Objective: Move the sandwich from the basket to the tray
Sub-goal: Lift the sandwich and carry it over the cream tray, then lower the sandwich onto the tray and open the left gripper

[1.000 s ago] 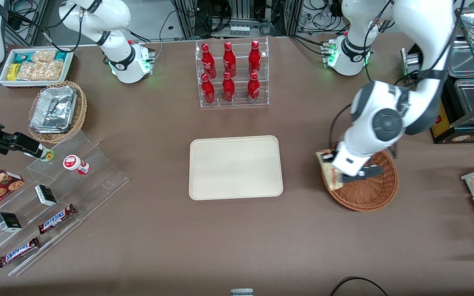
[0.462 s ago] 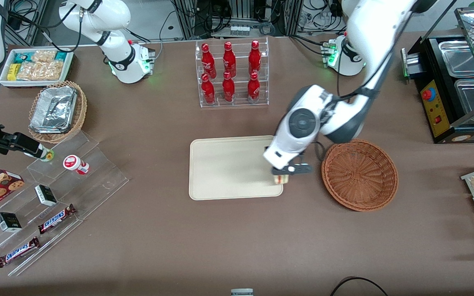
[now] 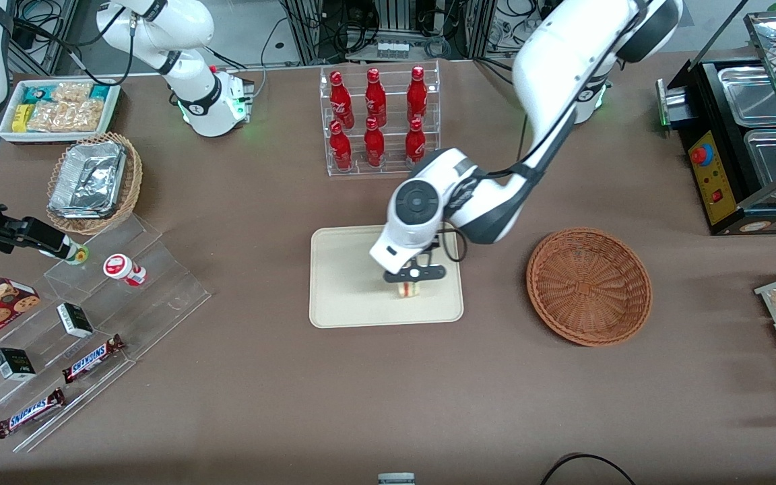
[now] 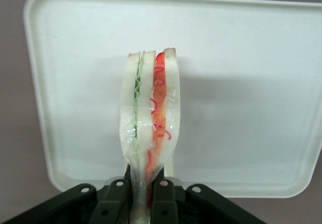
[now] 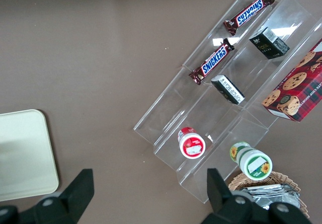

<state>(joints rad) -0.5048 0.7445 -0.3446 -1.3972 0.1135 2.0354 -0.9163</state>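
Sandwich (image 4: 150, 108) hangs over tray (image 3: 341, 303), out of basket (image 3: 589, 286) | gripper (image 4: 147, 196) pinches its wrapped corner tight | looks soft, light, squashy; wrap seems slippery, so hold gently.

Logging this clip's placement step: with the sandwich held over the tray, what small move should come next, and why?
Probably a short descent, then release. The gripper is shut on the sandwich, which hangs over the tray inside its rim, while the basket sits empty. Whether the sandwich already touches the tray cannot be told, so lowering gently first seems safer than dropping it.
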